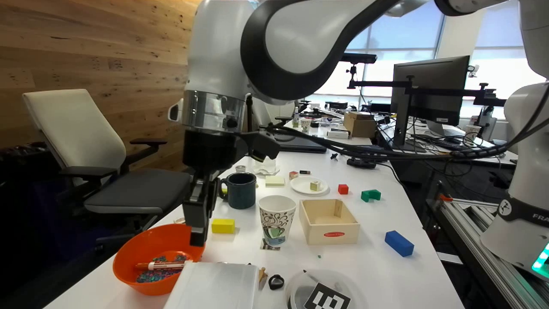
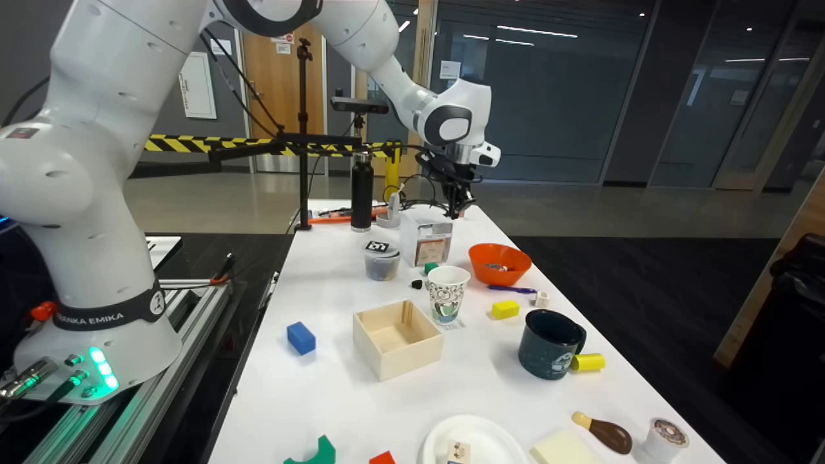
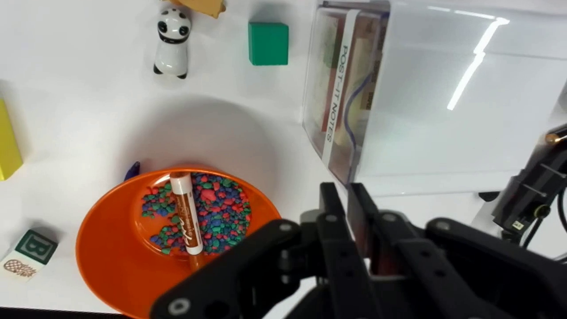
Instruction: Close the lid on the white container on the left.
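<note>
The white container (image 3: 456, 102) has a white top and a clear front face labelled "POST-IT NOTES" (image 3: 339, 93), with paper and a blue cord showing behind it. I cannot tell whether this front is fully closed. The container also shows in both exterior views (image 1: 214, 285) (image 2: 416, 235), cut off by the bottom edge in one of them. My gripper (image 3: 341, 186) points down by the container's front corner, on the orange bowl side; it also shows in both exterior views (image 1: 198, 236) (image 2: 454, 209). Its fingers are a narrow gap apart with nothing between them. Contact with the container cannot be told.
An orange bowl (image 3: 110, 248) with pebbles and a marker stands beside the container. A green block (image 3: 268, 44) and a panda figure (image 3: 172, 44) lie before it. A clear lidded tub (image 2: 381, 261), paper cup (image 2: 446, 293), wooden box (image 2: 396, 348) and mug (image 2: 544, 354) are on the table.
</note>
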Robot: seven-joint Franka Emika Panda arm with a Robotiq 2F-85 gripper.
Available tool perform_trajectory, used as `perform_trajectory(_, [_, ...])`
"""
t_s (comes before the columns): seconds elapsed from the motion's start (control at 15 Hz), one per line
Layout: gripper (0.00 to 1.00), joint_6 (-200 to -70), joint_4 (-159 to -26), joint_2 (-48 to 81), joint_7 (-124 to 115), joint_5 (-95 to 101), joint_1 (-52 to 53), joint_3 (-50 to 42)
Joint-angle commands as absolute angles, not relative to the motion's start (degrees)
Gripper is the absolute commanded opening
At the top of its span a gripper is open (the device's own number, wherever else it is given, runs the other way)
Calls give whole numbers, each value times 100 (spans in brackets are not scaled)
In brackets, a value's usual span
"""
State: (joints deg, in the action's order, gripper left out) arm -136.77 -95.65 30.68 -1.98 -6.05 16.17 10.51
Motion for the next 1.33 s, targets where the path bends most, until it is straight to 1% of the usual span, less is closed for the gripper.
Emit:
perform_trajectory(0.0, [45,-13667,-9630,2896,282,-1540,1104,1618])
perform_trajectory(0.13, [58,-13731,-9661,2859,569,-2219,823,1898])
perform_trajectory(0.33, [80,-13897,-9763,2741,1023,-3195,418,2195])
perform_trajectory(0.53, [99,-14057,-9971,2475,1143,-3338,305,2046])
perform_trajectory(0.6, [100,-14072,-10066,2356,1109,-3218,301,1942])
perform_trajectory(0.93, [100,-13825,-10729,1599,759,-2296,420,1281])
perform_trajectory(1.27, [100,-12812,-11210,914,497,-1041,487,797])
